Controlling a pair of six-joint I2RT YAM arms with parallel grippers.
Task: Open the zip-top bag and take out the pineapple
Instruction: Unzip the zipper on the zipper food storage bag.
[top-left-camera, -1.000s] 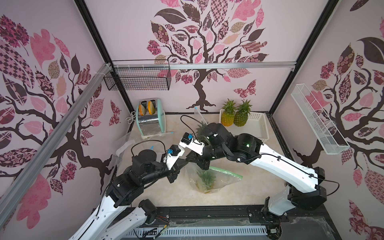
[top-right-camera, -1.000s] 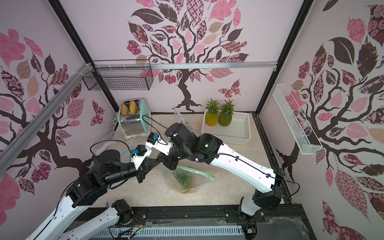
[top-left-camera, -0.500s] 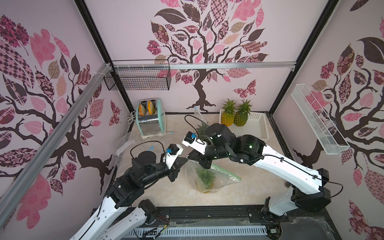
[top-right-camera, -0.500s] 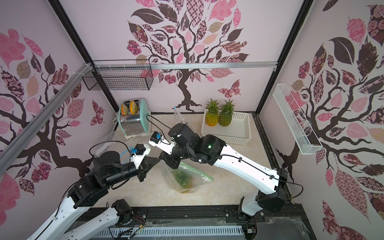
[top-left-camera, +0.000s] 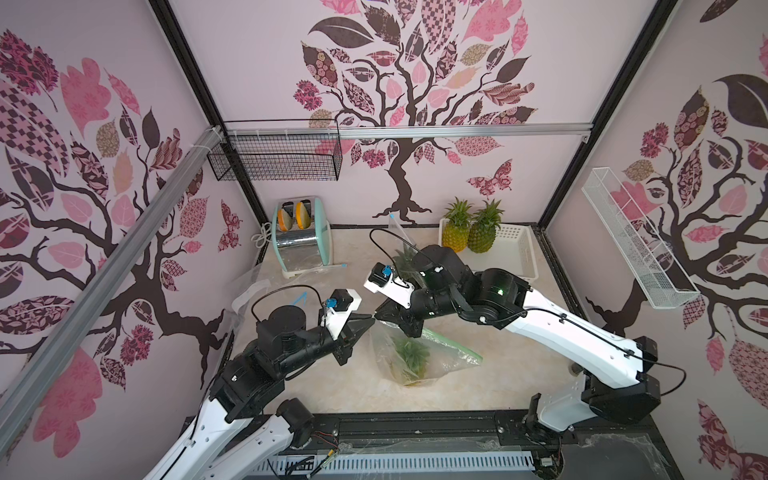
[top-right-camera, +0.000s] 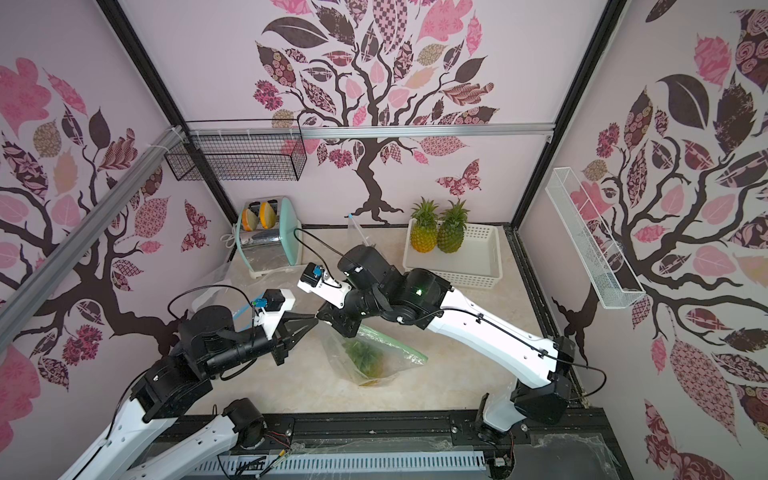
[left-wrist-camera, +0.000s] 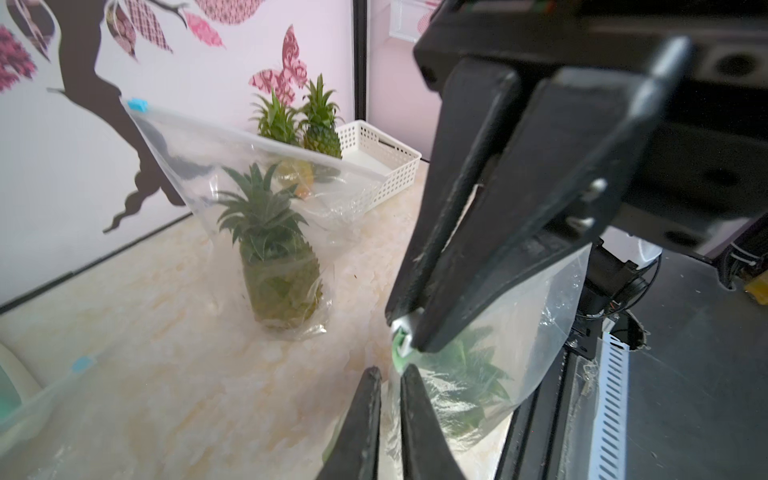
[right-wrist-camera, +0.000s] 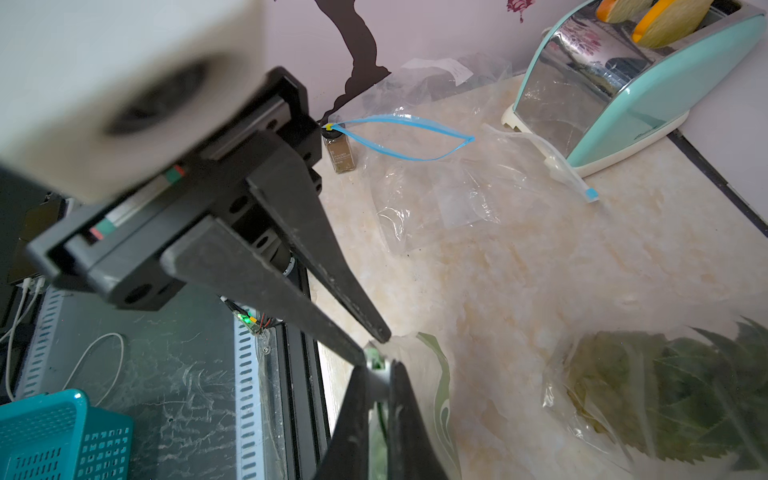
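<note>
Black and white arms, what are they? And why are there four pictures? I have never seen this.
They are robot arms, the left arm and the right arm, at the front of a table. Each ends in a two-fingered pincer called an end effector. Two pictures come from two cameras up high, looking down. The other two come from small cameras on the wrists, so they see the work close up. On the table are a toaster, a white basket with two pineapples, and a clear zip-top bag with a pineapple inside. The right end effector is pinched shut on the bag's top edge. The left end effector sits right beside it, jaws a little apart. Their job is to open the bag and take the pineapple out.
</note>
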